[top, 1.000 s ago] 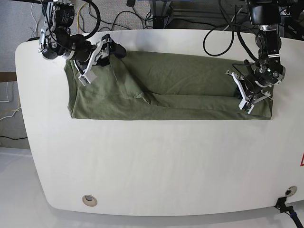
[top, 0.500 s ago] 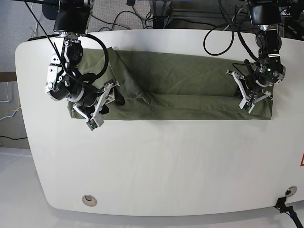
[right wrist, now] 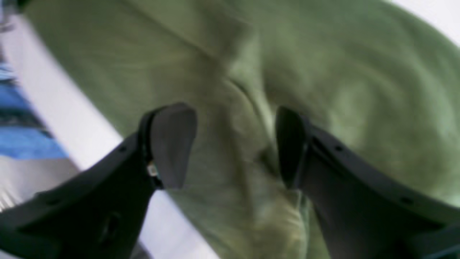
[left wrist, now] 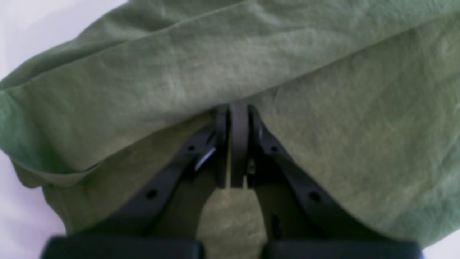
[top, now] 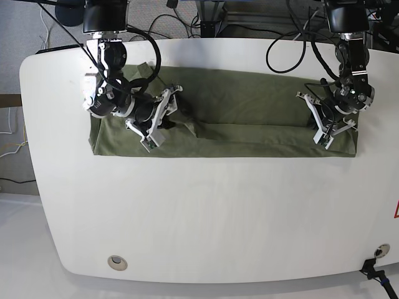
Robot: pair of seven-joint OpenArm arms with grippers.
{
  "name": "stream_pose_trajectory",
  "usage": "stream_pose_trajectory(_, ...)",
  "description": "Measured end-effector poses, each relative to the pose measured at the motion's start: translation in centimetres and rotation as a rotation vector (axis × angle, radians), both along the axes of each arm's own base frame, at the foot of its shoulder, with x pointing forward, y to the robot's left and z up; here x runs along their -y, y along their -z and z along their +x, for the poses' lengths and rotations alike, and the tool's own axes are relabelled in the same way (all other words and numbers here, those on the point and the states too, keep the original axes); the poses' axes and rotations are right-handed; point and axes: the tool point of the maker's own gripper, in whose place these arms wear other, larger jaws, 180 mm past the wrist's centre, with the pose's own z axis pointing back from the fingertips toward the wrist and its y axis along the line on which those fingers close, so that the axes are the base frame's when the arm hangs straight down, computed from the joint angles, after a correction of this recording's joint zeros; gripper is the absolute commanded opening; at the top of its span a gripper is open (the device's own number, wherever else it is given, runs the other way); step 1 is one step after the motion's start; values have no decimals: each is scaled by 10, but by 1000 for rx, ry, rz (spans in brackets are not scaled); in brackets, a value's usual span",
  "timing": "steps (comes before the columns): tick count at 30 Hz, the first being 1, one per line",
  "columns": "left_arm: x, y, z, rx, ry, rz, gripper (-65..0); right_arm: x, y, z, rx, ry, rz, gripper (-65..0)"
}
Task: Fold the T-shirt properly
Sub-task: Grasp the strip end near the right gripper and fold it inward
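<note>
T-shirt [top: 249, 106] lies as long folded olive band across upper part of white desk [top: 206, 212]. Frame left: right gripper [top: 159, 121] well above cloth, fingers [right wrist: 172, 144] spread wide, nothing clamped. Frame right: left gripper [top: 324, 128] fingers [left wrist: 239, 144] pressed together, tips hovering above fabric fold.

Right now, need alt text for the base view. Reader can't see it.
An olive-green T-shirt, folded into a long band, lies across the far half of a white table. The right claw stands open over the shirt's left part, while the left claw is shut, held above the cloth near its right end.
</note>
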Motion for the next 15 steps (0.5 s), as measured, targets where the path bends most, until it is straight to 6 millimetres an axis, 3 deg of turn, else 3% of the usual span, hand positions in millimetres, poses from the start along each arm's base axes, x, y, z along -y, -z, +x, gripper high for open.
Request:
stream_pose_trajectory(4,0,0,1,2,-2,1,-650,-18,-11,-12,-9,-49,73,-434)
stream_pose_trajectory(8,0,0,1,1,-3,1,-650,-36,-8,-34,-73,-100,131,-432)
stream_pose_trajectory(12,0,0,1,2,-3,-1,-650,-39,-3,-52,-126,-108,165,-432)
stream_pose_trajectory(15,0,-1,1,3,-4,0,-650,-61,-6,-68,-151,-180,216,-434)
